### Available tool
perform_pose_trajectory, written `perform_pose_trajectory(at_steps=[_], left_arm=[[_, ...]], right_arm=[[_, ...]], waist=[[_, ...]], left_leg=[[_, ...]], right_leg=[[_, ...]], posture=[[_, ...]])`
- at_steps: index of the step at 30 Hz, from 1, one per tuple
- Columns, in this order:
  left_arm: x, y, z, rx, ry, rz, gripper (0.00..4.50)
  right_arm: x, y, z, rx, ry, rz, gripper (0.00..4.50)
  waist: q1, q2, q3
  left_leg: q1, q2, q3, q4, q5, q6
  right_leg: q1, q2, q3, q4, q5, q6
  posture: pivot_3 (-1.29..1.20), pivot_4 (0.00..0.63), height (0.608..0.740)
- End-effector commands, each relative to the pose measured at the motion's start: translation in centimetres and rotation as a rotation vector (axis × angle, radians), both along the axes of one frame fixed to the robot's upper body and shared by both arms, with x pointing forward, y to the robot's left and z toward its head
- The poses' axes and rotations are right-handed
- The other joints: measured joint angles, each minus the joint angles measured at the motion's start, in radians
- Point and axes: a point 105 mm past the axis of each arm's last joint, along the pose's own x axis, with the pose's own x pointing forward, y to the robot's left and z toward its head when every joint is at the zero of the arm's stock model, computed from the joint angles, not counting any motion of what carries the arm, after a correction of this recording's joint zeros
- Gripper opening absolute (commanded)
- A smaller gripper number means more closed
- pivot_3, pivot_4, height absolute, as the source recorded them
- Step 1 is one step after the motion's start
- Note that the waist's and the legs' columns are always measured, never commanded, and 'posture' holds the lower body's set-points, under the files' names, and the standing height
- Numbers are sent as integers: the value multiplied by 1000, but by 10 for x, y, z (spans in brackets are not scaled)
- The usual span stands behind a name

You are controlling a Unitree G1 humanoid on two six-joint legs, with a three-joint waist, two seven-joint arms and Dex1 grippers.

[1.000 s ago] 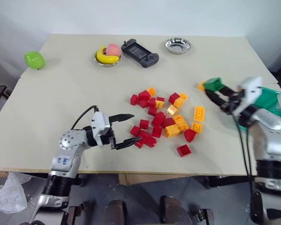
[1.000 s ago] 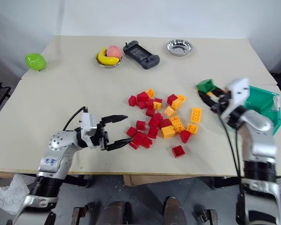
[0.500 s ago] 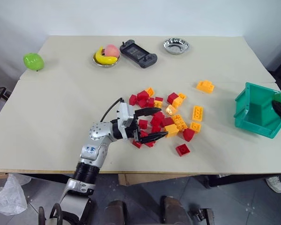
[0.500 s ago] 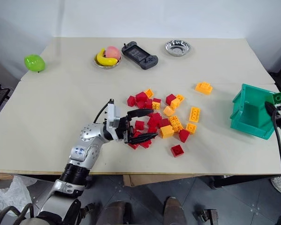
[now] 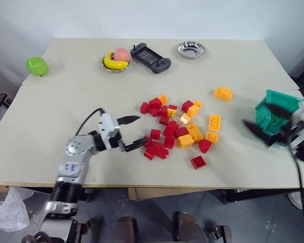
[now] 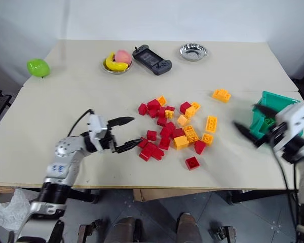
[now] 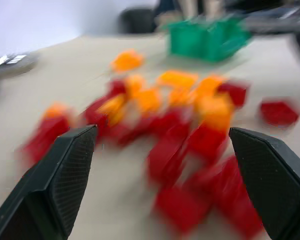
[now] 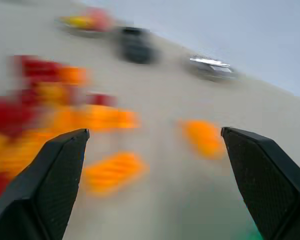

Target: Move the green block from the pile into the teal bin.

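The teal bin (image 5: 282,97) stands at the table's right edge. Inside it shows a small green shape (image 6: 266,121), which looks like the green block. My right gripper (image 5: 263,120) hovers just left of the bin's front, open, with nothing between its fingers. The pile (image 5: 176,129) of red, orange and yellow bricks lies mid-table. My left gripper (image 5: 137,131) is at the pile's left edge, open and empty, pointing at the bricks. The left wrist view looks across the pile (image 7: 175,125) toward the bin (image 7: 207,37).
A lone orange brick (image 5: 223,93) lies between the pile and the bin. Along the far side stand a lime-green fruit (image 5: 37,65), a bowl with a banana and a peach (image 5: 116,59), a game controller (image 5: 151,57) and a metal bowl (image 5: 191,49).
My right gripper carried the green block from near the pile over to the bin, opened, and has come back in front of it, empty. My left gripper reached into the pile, then drew back left.
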Motion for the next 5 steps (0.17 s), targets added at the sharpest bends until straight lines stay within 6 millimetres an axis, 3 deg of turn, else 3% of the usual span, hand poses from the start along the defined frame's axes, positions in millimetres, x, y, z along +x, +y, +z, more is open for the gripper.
perform_pose_trajectory(at_steps=[1, 5], left_arm=[[-8, 25, 4, 43, -41, 82, 4500], [-19, 50, -3, 65, -10, 174, 4500]], right_arm=[[-14, 29, -17, -41, 28, 139, 4445], [-8, 23, -33, -18, 38, 90, 4445]], waist=[[3, -1, 0], [6, -1, 0]], left_leg=[[0, 0, 0, 0, 0, 0], [0, 0, 0, 2, -1, 1]], right_leg=[[0, 0, 0, 0, 0, 0], [1, -1, 0, 0, 0, 0]], posture=[[0, 150, 740], [0, 150, 740]])
